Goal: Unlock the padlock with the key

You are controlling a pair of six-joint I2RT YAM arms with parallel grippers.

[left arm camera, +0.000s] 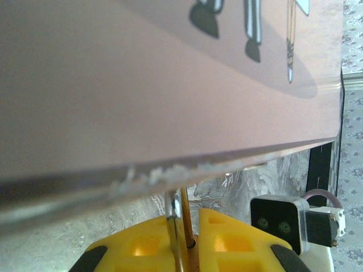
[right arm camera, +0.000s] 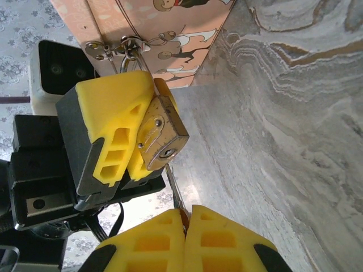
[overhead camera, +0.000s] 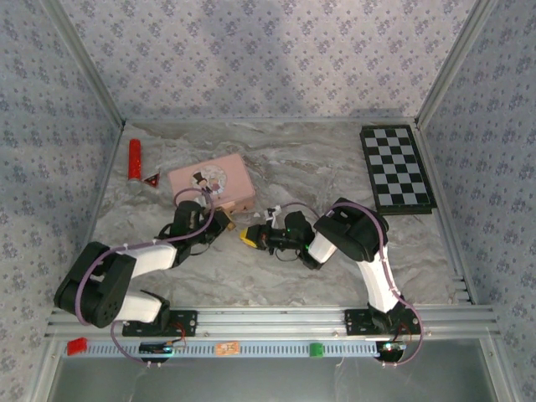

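1. The key shows just a thin bit of blade, low in the middle of the right wrist view. The rest hides between the pressed-together fingers of the right hand, which the bottom edge cuts off.
2. I cannot tell if the key's tip touches the padlock.
3. The left hand squeezes the padlock and covers its left side.
4. The pink tin is cut off at the top edge.
5. In the left wrist view the tin is blurry.
6. From above, padlock and key are too small to tell.
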